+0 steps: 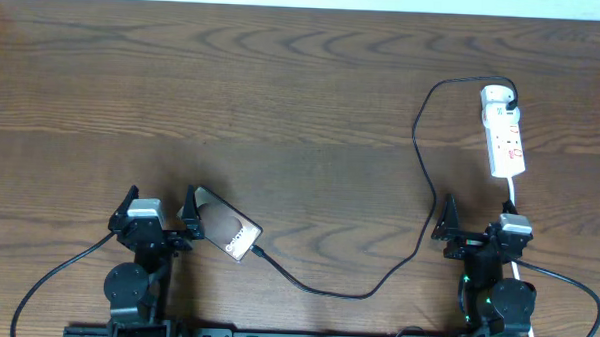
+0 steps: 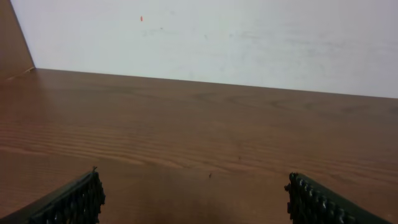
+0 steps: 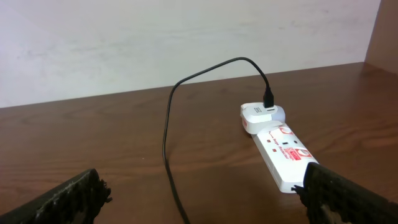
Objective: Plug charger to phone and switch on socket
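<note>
Both left end effector (image 1: pixel 162 198) and right end effector (image 1: pixel 475 217) are resting released, empty: the charger (image 1: pixel 417 143) is apparently joining lower-left phone (image 1: pixel 224 227) to upper-right socket (image 1: pixel 503 132).

Your phone (image 1: pixel 226 229) lies flat at the near left, brownish glossy back up, turned diagonally, with small white lettering at its near-right end. The charger cable (image 1: pixel 420 163) is thin and black. Its tip meets that same end of the phone, though you cannot tell whether it is fully seated. From there it loops right along the near side, climbs far and arches over to the power strip (image 1: pixel 504 134) at the far right. That white strip with red marks lies lengthwise near to far. The cable's black plug (image 3: pixel 268 98) sits in a white adapter (image 3: pixel 260 116) at its far end.
</note>
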